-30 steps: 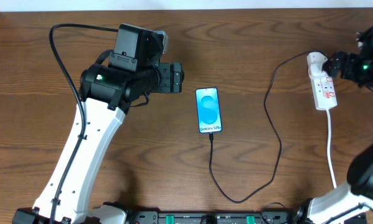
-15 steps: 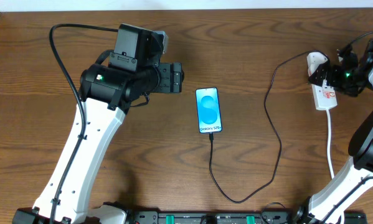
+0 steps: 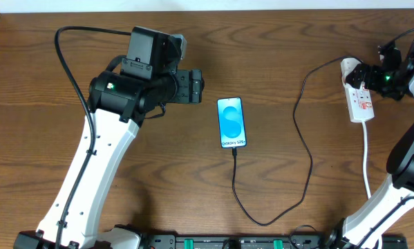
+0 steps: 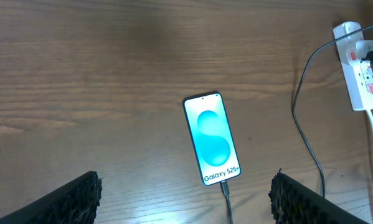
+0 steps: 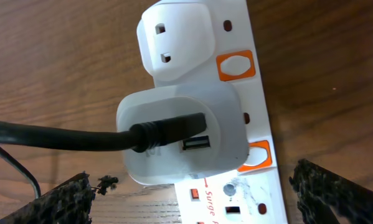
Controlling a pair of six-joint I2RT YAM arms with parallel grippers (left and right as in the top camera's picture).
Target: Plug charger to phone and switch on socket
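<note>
The phone point(image 3: 232, 122) lies face up mid-table with its blue-turquoise screen lit; it also shows in the left wrist view point(image 4: 212, 139). The black charger cable point(image 3: 307, 155) has its plug tip point(image 4: 224, 185) at the phone's bottom edge. It loops round to a white adapter point(image 5: 180, 134) seated in the socket strip point(image 3: 361, 102). My right gripper point(image 5: 198, 208) is open and hovers close over the strip's adapter end point(image 3: 367, 75). Orange switches point(image 5: 236, 65) sit beside the outlets. My left gripper point(image 4: 186, 205) is open and empty, raised left of the phone point(image 3: 197, 86).
The strip's white cord point(image 3: 367, 166) runs toward the table's front edge on the right. The black cable's loop point(image 3: 262, 221) lies near the front edge. The table's back edge point(image 3: 262, 10) is close behind the strip.
My right gripper has moved down and slightly left, from just beside the strip to over the strip's adapter end. The left arm, phone and cable have not moved.
</note>
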